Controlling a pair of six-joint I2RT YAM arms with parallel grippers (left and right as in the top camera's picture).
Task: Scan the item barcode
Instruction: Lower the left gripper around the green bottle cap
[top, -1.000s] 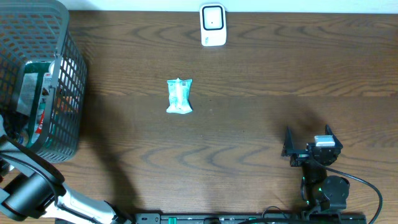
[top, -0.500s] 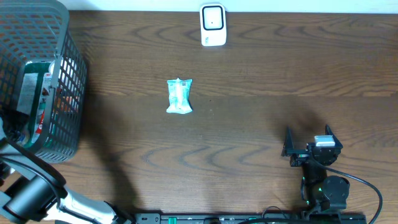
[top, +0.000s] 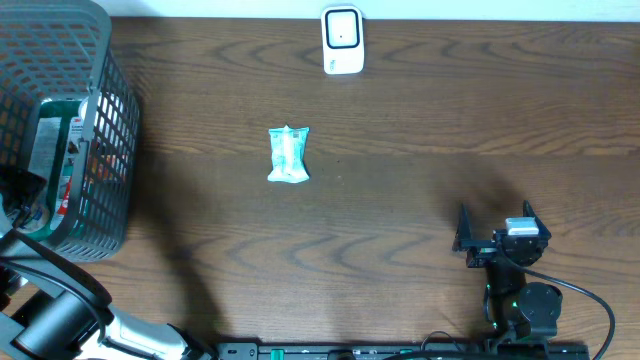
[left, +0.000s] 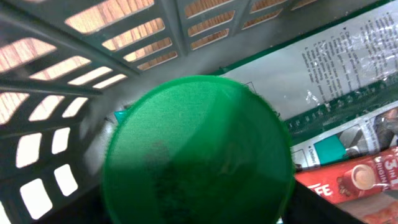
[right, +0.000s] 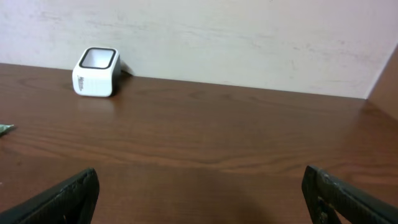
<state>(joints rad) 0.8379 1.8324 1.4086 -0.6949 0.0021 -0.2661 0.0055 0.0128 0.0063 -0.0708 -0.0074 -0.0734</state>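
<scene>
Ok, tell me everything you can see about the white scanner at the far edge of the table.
The scanner is a small white box with rounded corners, seemingly plastic, with a dark-rimmed window on its top face. Lettering on one side is too small to read. It stands on the wooden table close to the wall, touched by nothing else.
</scene>
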